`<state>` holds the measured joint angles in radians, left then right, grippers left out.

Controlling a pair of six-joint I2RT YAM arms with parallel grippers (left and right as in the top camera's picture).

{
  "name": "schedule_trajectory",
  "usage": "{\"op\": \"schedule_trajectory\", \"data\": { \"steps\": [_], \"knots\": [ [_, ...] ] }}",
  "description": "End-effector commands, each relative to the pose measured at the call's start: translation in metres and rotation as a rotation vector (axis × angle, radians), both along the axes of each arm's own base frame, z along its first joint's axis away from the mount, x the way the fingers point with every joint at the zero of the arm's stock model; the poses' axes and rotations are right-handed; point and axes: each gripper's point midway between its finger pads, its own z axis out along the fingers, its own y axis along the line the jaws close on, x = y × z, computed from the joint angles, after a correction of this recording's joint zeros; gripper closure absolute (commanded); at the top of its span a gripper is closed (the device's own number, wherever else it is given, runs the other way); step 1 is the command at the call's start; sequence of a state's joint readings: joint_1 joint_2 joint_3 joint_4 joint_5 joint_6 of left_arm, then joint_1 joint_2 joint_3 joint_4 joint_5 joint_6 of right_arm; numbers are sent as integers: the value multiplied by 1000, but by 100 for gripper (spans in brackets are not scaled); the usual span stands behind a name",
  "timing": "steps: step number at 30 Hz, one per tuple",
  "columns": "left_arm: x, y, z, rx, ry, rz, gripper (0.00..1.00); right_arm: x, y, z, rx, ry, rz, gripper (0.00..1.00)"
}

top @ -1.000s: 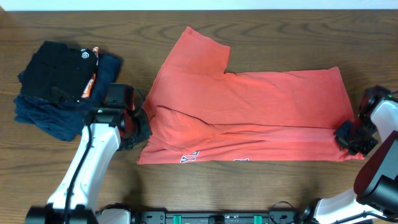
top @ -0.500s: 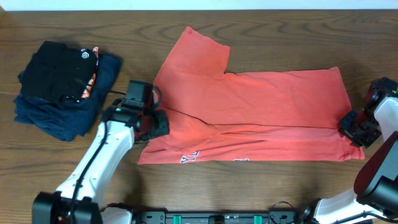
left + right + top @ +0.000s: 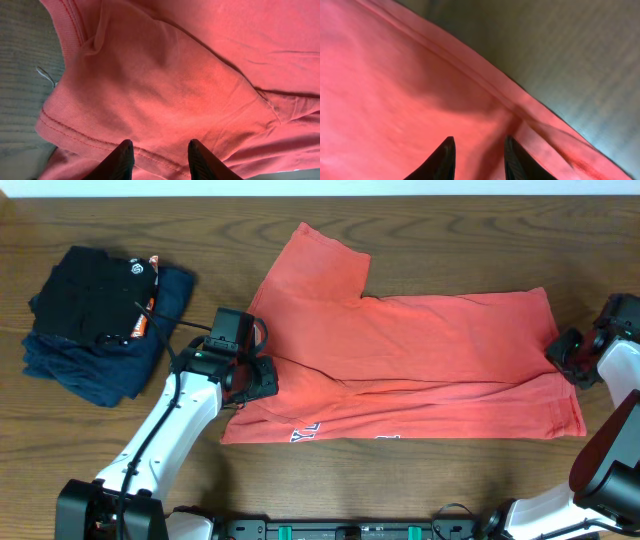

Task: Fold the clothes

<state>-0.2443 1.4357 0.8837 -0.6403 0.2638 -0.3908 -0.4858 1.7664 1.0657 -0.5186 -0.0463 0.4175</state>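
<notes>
The coral-red T-shirt lies flat across the middle of the table, its lower part folded up, with white lettering peeking out at the front edge. My left gripper is open over the shirt's left end. In the left wrist view its fingertips straddle a stitched sleeve hem of the shirt. My right gripper is open over the shirt's right hem edge. In the right wrist view it hovers above the red cloth beside the bare wood.
A black folded garment with an orange tag lies on a navy-blue folded garment at the far left. The wooden table shows all around the shirt.
My left gripper has moved right, onto the shirt's left end. My right gripper has moved from the shirt's front right corner up along the right hem.
</notes>
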Motion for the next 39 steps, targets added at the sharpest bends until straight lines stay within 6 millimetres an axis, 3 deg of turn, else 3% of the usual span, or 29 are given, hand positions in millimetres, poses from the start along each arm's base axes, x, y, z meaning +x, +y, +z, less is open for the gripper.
{"op": "schedule_trajectory", "data": {
  "steps": [1, 9, 16, 18, 22, 26, 30, 33, 39],
  "knots": [
    [6, -4, 6, -10, -22, -19, 62, 7, 8, 1, 58, -40, -2, 69],
    [8, -10, 18, -25, -74, -91, 62, -13, 18, 3, 77, 41, 70, 69],
    [31, -15, 44, -34, -181, -122, 57, 0, 35, 44, 93, -76, 222, 64],
    [45, -19, 60, -30, -218, -149, 56, 0, 38, 57, 84, -80, 269, 62],
    [81, -24, 91, -12, -300, -192, 37, 1, 48, 78, 79, -53, 351, 53],
    [128, -20, 101, 22, -346, -196, 24, 2, 61, 87, 77, -36, 420, 49],
    [182, -11, 89, 29, -365, -160, 18, 4, 71, 86, 78, -31, 453, 47],
    [221, -6, 66, 33, -397, -141, 17, 6, 76, 86, 79, -30, 467, 47],
    [268, 2, 19, 37, -456, -117, 16, 5, 78, 86, 76, -25, 477, 47]
  ]
}}
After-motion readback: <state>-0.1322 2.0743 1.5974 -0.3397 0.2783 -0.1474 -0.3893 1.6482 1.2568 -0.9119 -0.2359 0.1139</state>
